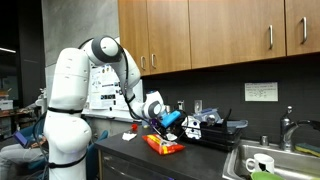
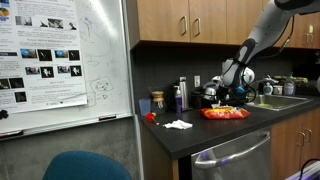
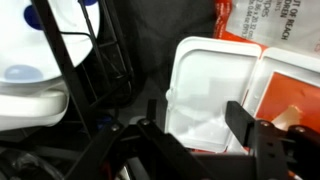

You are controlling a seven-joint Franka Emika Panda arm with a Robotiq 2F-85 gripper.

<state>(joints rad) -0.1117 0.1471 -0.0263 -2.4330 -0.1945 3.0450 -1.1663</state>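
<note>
An orange pack (image 1: 165, 146) with a white flip lid (image 3: 215, 85) lies flat on the dark counter (image 1: 200, 160); the pack (image 2: 225, 113) shows in both exterior views. My gripper (image 1: 163, 121) hangs just above it, angled down. In the wrist view the gripper (image 3: 197, 120) has its two black fingers (image 3: 245, 122) standing apart over the white lid. The lid shows in the gap between them, and the right finger overlaps its edge. I cannot see either finger pressing on it. Orange printed wrapping (image 3: 245, 20) shows beyond the lid.
A black wire dish rack (image 1: 215, 128) with white dishes (image 3: 40, 55) stands right beside the pack. A sink (image 1: 275, 160) with a faucet (image 1: 287, 128) and a mug (image 1: 258, 165) lies further along. Bottles (image 2: 180, 95), a white cloth (image 2: 178, 124) and a whiteboard (image 2: 60, 60) are at the counter's other end.
</note>
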